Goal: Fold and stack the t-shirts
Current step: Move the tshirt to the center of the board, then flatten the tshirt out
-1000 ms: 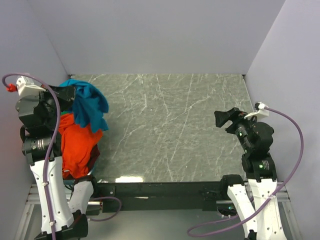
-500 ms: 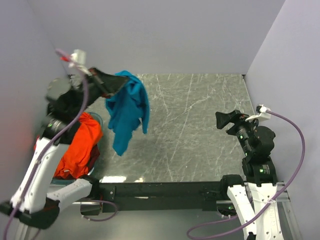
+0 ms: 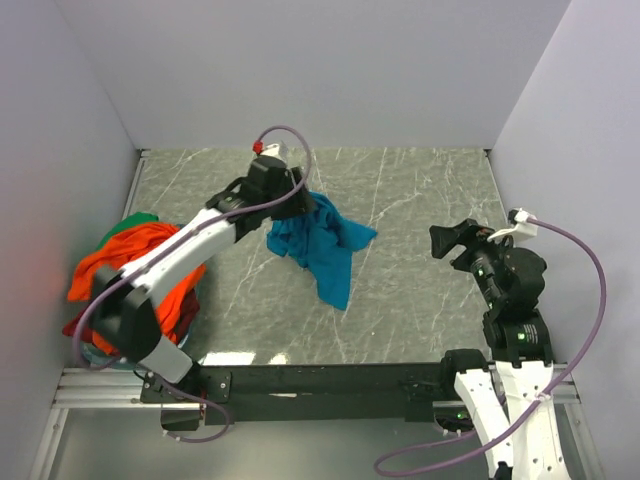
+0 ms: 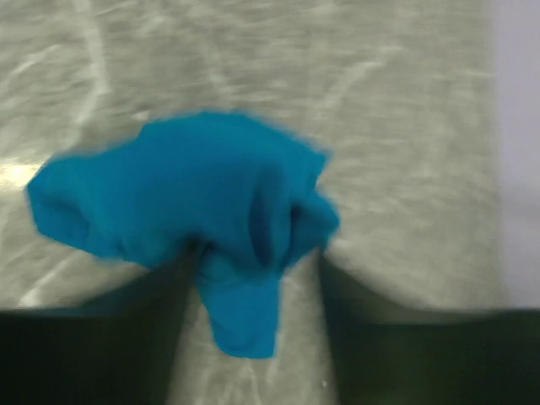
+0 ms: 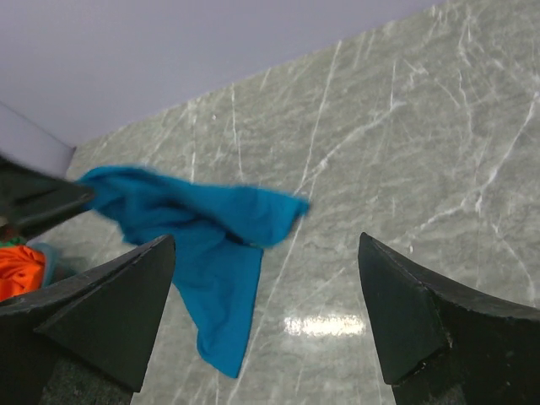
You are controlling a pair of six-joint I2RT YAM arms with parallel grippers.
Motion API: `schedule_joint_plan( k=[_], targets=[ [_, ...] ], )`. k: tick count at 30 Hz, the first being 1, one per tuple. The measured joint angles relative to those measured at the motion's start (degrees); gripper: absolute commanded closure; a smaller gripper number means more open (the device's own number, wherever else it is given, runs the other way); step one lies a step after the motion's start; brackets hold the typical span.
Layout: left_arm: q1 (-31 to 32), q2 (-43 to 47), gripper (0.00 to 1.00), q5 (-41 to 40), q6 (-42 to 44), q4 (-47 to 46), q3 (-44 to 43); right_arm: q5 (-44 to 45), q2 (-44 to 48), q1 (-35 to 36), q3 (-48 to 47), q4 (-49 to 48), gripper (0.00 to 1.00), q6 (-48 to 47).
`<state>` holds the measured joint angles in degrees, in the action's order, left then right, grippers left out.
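Teal t-shirt (image 3: 318, 245) hangs bunched over the marble tabletop (image 3: 420, 190), coming free of the opening left jaws, while the right jaws gape wide, holding nothing, well apart.

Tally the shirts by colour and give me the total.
teal shirt: 1
orange shirt: 1
green shirt: 1, only an edge shows
red shirt: 1, only an edge shows
total: 4
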<state>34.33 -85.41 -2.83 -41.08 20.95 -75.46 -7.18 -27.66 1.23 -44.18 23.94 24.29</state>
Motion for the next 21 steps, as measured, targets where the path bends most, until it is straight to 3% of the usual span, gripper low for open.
schedule_joint_plan(
  k=[2,7,13,21],
  targets=[
    [-0.13,-5.53,0.01,-4.20,0.59,2.78,-2.82,-0.24,-1.20,0.00,0.02,0.59,0.05,-0.07],
    [-0.72,-9.01,0.01,-9.53,-0.07,6.82,-4.00,-1.31,-3.48,0.00,0.63,1.79,0.04,-0.17],
    [0.70,2.19,0.01,-8.68,-2.47,4.42,7.93,-1.53,-5.60,0.00,1.75,2.25,0.03,0.09],
    [15.63,11.87,0.01,-8.70,-10.51,4.15,23.69,-1.53,-9.03,0.00,3.74,1.77,0.01,0.83]
  ],
)
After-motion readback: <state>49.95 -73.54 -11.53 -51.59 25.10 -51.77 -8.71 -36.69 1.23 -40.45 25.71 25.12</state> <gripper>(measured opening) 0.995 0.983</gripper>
